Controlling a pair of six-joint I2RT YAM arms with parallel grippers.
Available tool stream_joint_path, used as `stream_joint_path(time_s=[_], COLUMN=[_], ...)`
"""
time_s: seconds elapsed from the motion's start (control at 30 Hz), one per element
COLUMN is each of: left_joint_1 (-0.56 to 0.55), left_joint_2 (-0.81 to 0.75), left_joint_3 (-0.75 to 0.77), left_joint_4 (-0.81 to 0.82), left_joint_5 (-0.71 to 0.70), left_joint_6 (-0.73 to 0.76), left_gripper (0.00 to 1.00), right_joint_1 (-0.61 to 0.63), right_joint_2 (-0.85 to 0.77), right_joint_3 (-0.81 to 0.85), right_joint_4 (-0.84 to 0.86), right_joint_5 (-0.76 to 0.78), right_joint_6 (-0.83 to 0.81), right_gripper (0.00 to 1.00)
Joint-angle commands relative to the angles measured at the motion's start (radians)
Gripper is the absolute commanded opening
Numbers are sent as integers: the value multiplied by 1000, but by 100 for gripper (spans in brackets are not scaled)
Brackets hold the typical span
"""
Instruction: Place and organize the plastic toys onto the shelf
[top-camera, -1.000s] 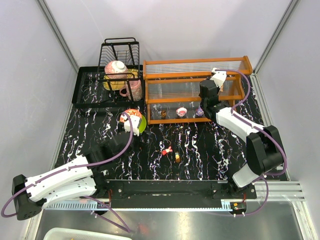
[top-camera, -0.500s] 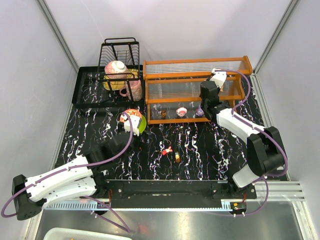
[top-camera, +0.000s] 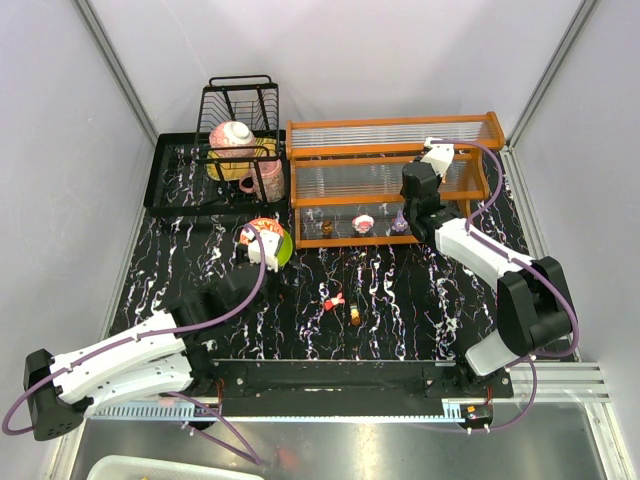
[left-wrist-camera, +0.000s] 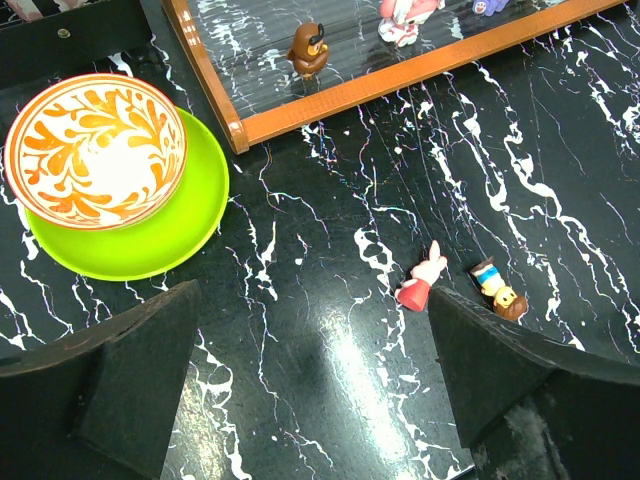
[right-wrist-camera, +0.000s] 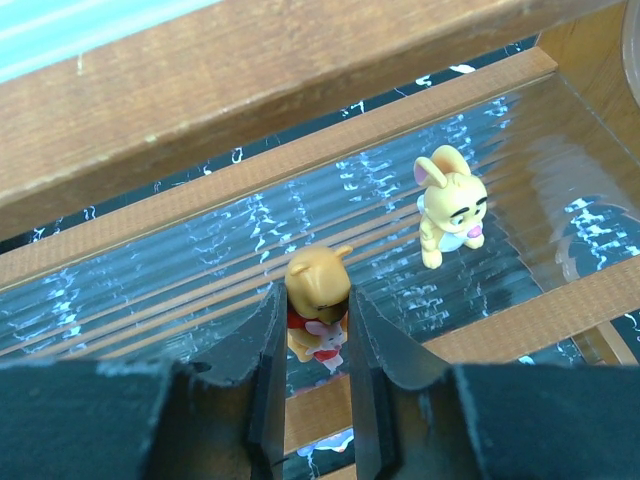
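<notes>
The orange-framed shelf (top-camera: 390, 125) stands at the back right. My right gripper (top-camera: 413, 198) (right-wrist-camera: 318, 320) is shut on a yellow bear figurine (right-wrist-camera: 318, 292) in a red shirt, held just above the middle tier's clear ribbed panel (right-wrist-camera: 200, 270). A yellow rabbit toy (right-wrist-camera: 450, 205) stands on that panel to its right. On the bottom tier stand a brown toy (top-camera: 327, 228) (left-wrist-camera: 308, 48), a pink-white toy (top-camera: 364, 222) and a purple toy (top-camera: 400, 224). Two toys lie on the table: a pink-red one (top-camera: 333, 300) (left-wrist-camera: 422, 282) and a blue-brown one (top-camera: 355, 315) (left-wrist-camera: 497, 290). My left gripper (top-camera: 255, 262) (left-wrist-camera: 320, 385) is open and empty over the table.
A red patterned bowl (top-camera: 262, 230) (left-wrist-camera: 95, 150) sits on a green plate (top-camera: 283, 250) (left-wrist-camera: 190, 225) left of the shelf. A black wire dish rack (top-camera: 240, 100) with crockery stands on a black tray (top-camera: 168, 190) at the back left.
My right gripper has shifted slightly to the right along the shelf, still holding the bear. The left arm has not moved.
</notes>
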Motion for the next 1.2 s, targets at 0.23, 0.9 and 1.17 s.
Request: stream_joint_path(time_s=[0.23,0.9,1.17], left_joint_1=[5,4,4], left_joint_2=[-21,-27,-18], left_joint_3=[-5,-11,-11], left_joint_4=[24,22,25], left_joint_5=[-13,-20,-20], left_joint_6=[8,5,7], left_gripper=[99,99,99], right_joint_1=[-5,-5,-5], right_joint_2=[-36,0,3], right_joint_3=[-5,-8,-23], right_joint_4=[6,-8,3], right_joint_5=[-11,-31,-31], right_joint_6=[26,52,52], right_gripper=[0,0,0])
